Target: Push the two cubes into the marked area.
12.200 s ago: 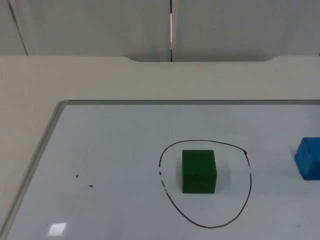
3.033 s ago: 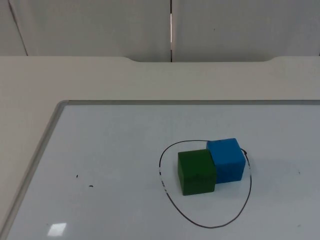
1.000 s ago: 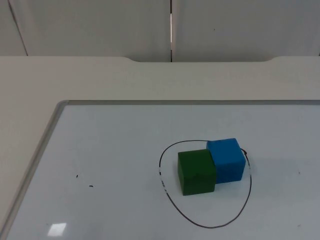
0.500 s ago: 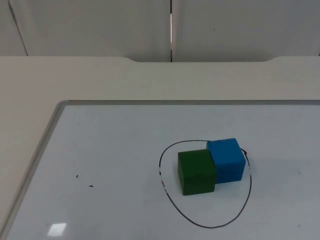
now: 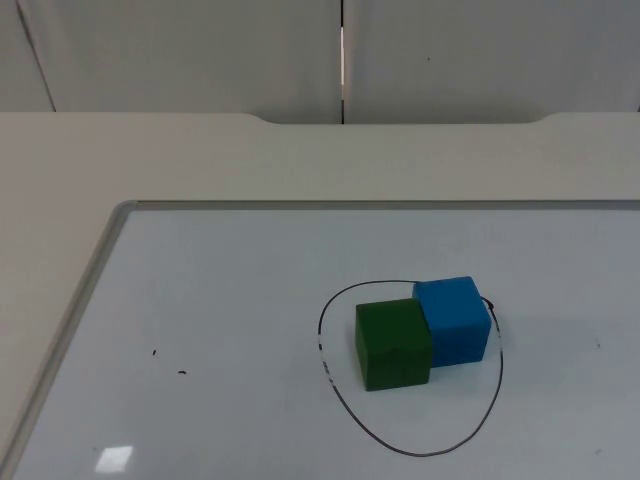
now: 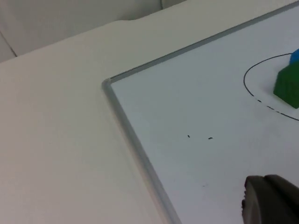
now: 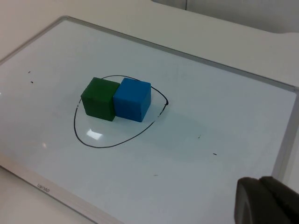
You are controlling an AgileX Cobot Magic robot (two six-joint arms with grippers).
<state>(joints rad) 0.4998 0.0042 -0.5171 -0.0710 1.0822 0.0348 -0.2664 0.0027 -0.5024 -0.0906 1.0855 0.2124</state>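
The small green cube (image 5: 394, 343) sat inside the hand-drawn black oval outline (image 5: 330, 372) on the whiteboard, and the small blue cube (image 5: 453, 319) was pressed against its right side, the two touching along one face. The blue one lay at the far right of the marked area, its outer edge close to the line; from the top view I could not tell for certain whether it was fully within it. From the right wrist view the pair (image 7: 100, 98) (image 7: 132, 99) looked to be inside the loop, the blue cube just beside the stroke where the line closes.

Twelve seconds before, the green cube had stood alone in the oval, squarer to the camera and a touch further right, while the blue one sat well apart at the right edge of the top view. Over the last three seconds nothing had shifted; both cubes lay just as they had.

The large white whiteboard with a grey metal frame (image 5: 95, 278) lay flat on the pale table top (image 5: 200, 155), a few small black specks (image 5: 154, 352) on its left part.

A black fingertip of the left gripper (image 6: 271, 200) hung near the board's left part, well apart from the cubes. The right gripper (image 7: 266, 201) hung over the board's right part. Neither had hold of anything, and both pairs of fingers were shut.
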